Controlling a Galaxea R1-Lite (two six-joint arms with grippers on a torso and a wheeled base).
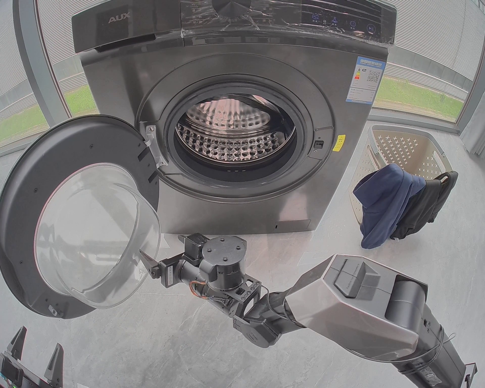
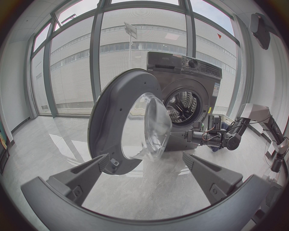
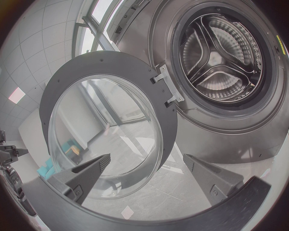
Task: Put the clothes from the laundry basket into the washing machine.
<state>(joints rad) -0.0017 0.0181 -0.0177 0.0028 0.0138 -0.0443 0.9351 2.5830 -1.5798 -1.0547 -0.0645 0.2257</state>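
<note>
Bright daylight, soft shadows, fisheye-bent edges

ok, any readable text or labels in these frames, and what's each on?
Brand logo, top-left panel of the washing machine: legible, not quoted here.
Blue-and-white label, front, upper right: print too small to read.
Yellow sticker beside the door opening: too small to read.
Control panel icons: symbols, no readable words.
</note>
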